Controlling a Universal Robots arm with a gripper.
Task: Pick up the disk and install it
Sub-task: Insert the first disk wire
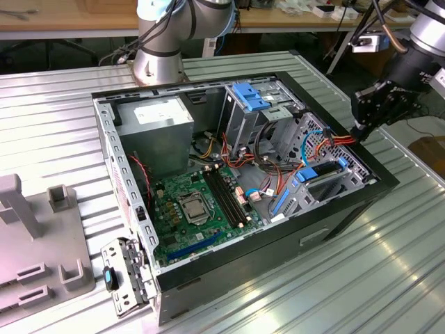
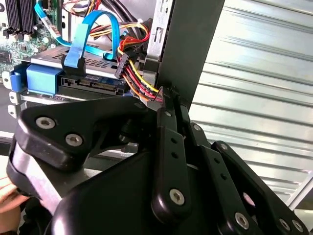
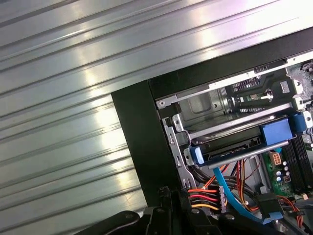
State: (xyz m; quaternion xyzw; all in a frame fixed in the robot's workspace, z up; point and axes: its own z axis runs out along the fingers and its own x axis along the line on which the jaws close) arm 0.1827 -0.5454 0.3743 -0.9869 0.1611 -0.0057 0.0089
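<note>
Up close in the second wrist view, my pincer stands with its jaws drawn narrow, tips together at the black rim of the computer case. It is touching or just short of the red-and-yellow power cable (I cannot tell which from here). Just beyond, the disk sits framed by its blue carrier. A blue data cable runs to its edge, and the power cable's black plug is just beside that. In the first wrist view the disk lies in a bay of the metal drive cage. In the exterior view the pincer hangs at the case's edge on the exterior view's right. The open case rests on the ribbed metal bench, motherboard facing up.
</note>
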